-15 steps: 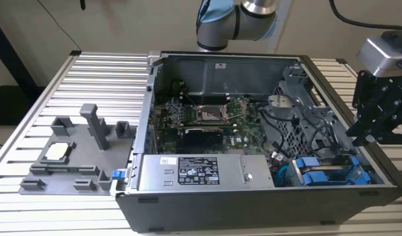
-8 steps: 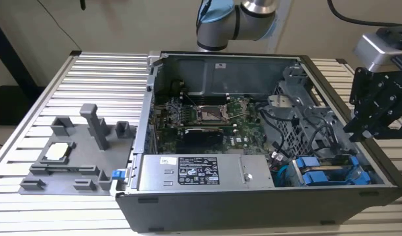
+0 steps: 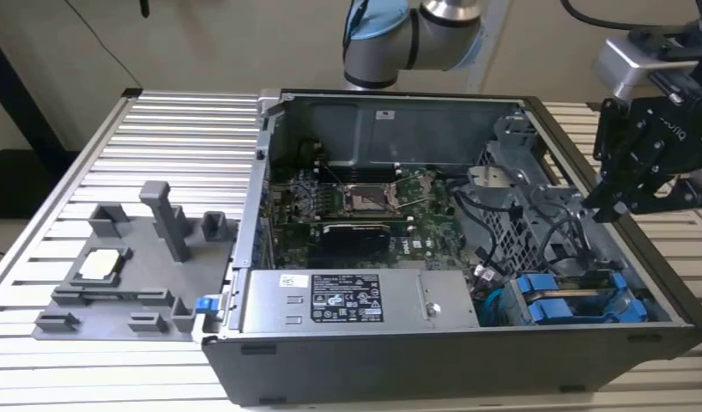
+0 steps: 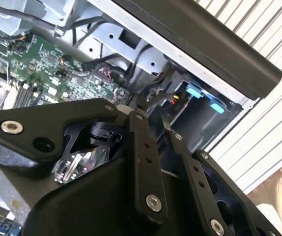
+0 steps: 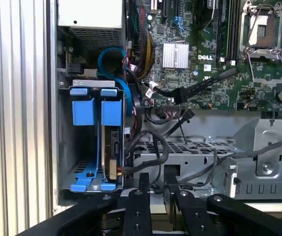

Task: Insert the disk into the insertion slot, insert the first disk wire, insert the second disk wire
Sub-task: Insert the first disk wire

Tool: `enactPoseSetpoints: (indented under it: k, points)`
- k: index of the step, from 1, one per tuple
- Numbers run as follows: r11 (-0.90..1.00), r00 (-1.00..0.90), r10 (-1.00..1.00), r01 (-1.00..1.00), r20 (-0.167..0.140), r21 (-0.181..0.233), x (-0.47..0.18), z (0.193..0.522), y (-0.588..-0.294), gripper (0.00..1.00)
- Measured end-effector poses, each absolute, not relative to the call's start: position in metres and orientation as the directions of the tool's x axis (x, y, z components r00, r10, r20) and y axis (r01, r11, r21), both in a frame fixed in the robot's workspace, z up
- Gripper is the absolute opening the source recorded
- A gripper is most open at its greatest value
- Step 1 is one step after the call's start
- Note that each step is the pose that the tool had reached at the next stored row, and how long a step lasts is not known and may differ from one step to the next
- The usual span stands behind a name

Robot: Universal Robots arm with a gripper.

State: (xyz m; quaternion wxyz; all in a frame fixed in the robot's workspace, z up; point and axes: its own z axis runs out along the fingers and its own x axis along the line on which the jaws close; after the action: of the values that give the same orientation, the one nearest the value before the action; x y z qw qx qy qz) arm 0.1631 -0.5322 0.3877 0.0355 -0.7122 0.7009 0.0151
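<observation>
Two fingers [image 5: 140, 206] of mine are drawn close together, with only a slim gap and nothing I can make out between them, so my gripper [image 5: 159, 177] is carrying no load. In the exterior view the gripper [image 3: 603, 208] hangs over the wall of the open computer case [image 3: 443, 360] on the exterior view's right, clear of everything inside. I judge that I am held here, high and apart, so that the drive cage and its loose black cables [image 5: 155, 147] lie open to both wrist views. Just beyond my tips is the insertion slot [image 5: 63, 147], a bay of the grey cage. The disk [image 5: 112, 147] is already in it, standing on edge in its blue frame, and the other blue carrier [image 5: 81, 112] sits beside it in the neighbouring bay. That edge-on seating seems meant to turn the drive's connector end toward the cables and the motherboard [image 5: 204, 73]. The disk is near my fingers but not touching them, lower in the case than my tips. A thick black cable reaches its end, yet I cannot tell whether either wire is plugged. Beside the cage runs the perforated bracket [image 5: 190, 147], and the case rests on the slatted table [image 3: 156, 137].
</observation>
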Motion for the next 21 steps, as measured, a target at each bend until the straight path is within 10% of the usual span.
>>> enactPoseSetpoints:
  k: [13, 21]
  points:
    - [-0.015, 0.017, -0.997, -0.999, -0.071, -0.029, 0.128, 0.387, -0.51, 0.27]
    - [-0.042, 0.039, -0.997, -0.998, 0.065, -0.049, 0.085, 0.375, -0.49, 0.27]
